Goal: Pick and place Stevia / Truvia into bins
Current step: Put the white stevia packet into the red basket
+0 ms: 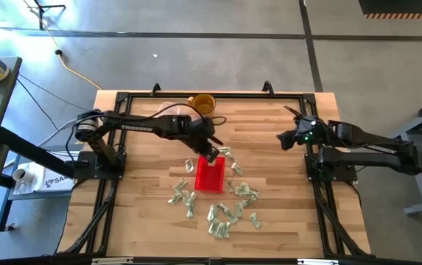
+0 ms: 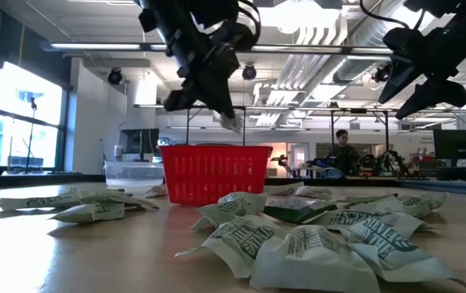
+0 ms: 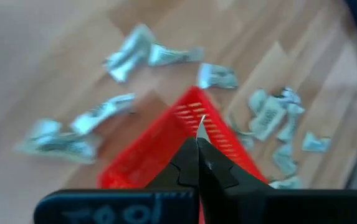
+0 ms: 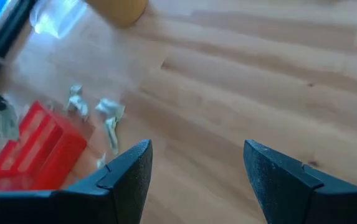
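The red bin (image 1: pixel 211 176) is sitting near the middle of the wooden table (image 1: pixel 144 228), and from above its floor is showing only red — no packet can be made out inside it. Behind it, near the far edge, a clear plastic container (image 2: pixel 132 173) and a yellow-brown mug (image 1: pixel 202 103) are standing side by side; their contents cannot be told.

The left gripper (image 1: pixel 210 154) is hanging just over the bin's far rim, its fingers pinched together on one packet (image 2: pixel 232 121). The other Stevia packets (image 1: pixel 229 213) are lying scattered on the table around the bin, mostly on its near side and toward the right arm, with a few beside its far right corner.

The right gripper (image 1: pixel 287 138) is moving through the air well apart from the bin, fingers spread and holding nothing. Bare wood is lying open beneath it and along the table's left side.

The low view is showing the held packet dangling above the bin's rim — the high view shows only a pale bit of it at the fingertips. It is also showing a person (image 2: pixel 343 148) far off in the room.
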`<state>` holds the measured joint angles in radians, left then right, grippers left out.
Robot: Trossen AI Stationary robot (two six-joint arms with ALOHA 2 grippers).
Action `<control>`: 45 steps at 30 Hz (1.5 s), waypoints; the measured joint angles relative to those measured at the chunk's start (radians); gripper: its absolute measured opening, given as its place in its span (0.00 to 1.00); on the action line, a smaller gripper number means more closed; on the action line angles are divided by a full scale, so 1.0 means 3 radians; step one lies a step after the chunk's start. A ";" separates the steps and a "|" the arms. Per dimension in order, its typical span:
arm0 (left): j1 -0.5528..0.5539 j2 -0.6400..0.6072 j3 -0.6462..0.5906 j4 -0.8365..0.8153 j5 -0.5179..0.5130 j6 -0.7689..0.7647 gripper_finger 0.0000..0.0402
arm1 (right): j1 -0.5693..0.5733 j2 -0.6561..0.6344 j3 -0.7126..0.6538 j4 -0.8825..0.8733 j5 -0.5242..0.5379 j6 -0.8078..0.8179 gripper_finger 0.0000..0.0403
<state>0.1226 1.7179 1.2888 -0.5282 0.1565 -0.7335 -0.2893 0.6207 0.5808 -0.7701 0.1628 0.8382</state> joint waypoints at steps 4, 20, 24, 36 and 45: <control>-0.0040 0.0105 0.0000 0.0095 0.0230 -0.0062 0.08 | 0.0020 0.0285 0.0000 0.0132 -0.0404 -0.0250 0.60; -0.0813 0.0190 -0.0004 -0.0241 -0.1035 -0.0161 0.18 | 0.0813 0.1348 0.0000 0.0855 -0.0674 -0.1204 0.60; -0.0833 0.0189 -0.0004 -0.0197 -0.1048 -0.0040 0.31 | 0.1087 0.1642 0.0000 0.1262 -0.0563 -0.1061 0.60; -0.1147 -0.0106 -0.0003 -0.0977 -0.1398 0.0075 0.66 | 0.1376 0.2648 0.0000 0.2318 0.0007 -0.0695 0.60; -0.1240 -0.0223 -0.0001 -0.1613 -0.1550 -0.0011 0.61 | 0.1379 0.3175 0.0000 0.2997 0.0238 -0.0704 0.60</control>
<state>-0.2493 1.6511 1.2884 -1.0123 -0.3086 -0.7369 0.1243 1.5733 0.5808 0.1291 0.2341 0.6268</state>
